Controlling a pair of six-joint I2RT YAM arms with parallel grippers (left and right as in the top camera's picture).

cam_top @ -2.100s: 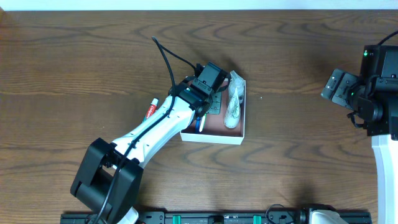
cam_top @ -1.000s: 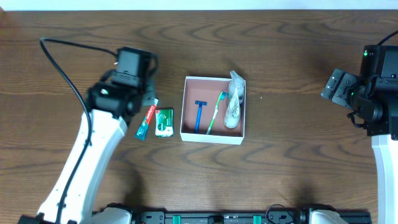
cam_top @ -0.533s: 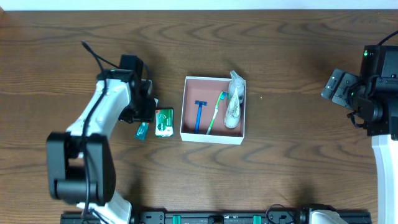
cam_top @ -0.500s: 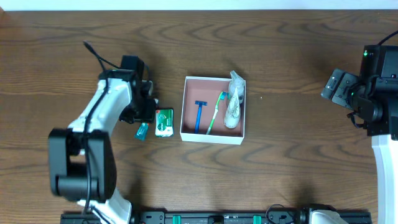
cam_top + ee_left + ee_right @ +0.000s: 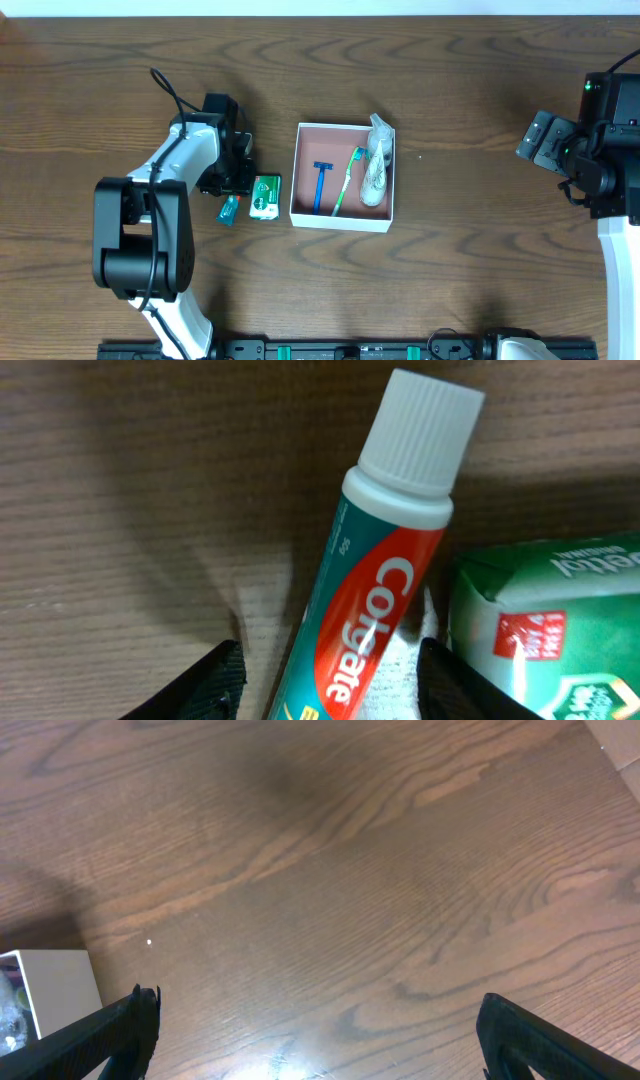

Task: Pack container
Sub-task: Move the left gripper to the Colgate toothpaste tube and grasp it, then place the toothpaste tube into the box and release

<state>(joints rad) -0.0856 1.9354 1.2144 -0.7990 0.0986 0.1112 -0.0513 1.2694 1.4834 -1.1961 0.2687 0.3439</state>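
Observation:
The container (image 5: 341, 221), a white-walled square box with a pinkish-brown inside, holds a blue razor (image 5: 321, 186), a green toothbrush (image 5: 346, 182) and a clear wrapped item (image 5: 376, 168). Left of it on the table lie a green box (image 5: 265, 196) and a Colgate toothpaste tube (image 5: 385, 575). My left gripper (image 5: 330, 682) is low over the tube, open, one black finger on each side of it with gaps showing. In the overhead view that gripper (image 5: 233, 186) hides most of the tube. My right gripper (image 5: 318, 1030) hangs open over bare wood, far right of the container.
The green box (image 5: 545, 625) lies close against the toothpaste, just beyond my left gripper's right finger (image 5: 452, 682). A corner of the container (image 5: 45, 990) shows at the left edge of the right wrist view. The right arm (image 5: 605, 150) stands at the table's right side.
My left arm has left the container, swung left and come down over the toothpaste. The right arm has not moved.

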